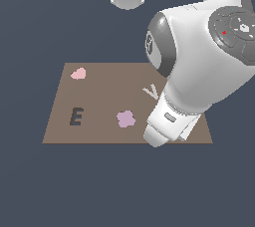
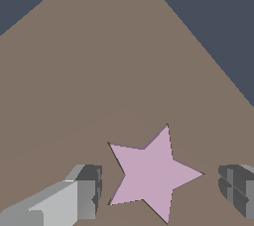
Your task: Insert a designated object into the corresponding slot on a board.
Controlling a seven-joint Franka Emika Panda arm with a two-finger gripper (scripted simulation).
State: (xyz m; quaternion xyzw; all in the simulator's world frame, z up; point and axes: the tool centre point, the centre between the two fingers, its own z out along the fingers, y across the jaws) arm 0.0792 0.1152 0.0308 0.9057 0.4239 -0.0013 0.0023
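The designated object, a flat pale purple star, lies flat on the brown board in the wrist view. My gripper is open, with one finger on each side of the star and a gap between each finger and its points. A thin dark line runs round the star's edge. The slot itself does not show, so I cannot tell whether the star sits in it. In the exterior view the arm's wrist hangs over the board's right part and hides the star and the fingers.
On the board a pink heart-like piece lies at the far left corner. A dark E-shaped recess is at the near left, with a pink-lilac flower piece to its right. A pale V shape lies beside the arm.
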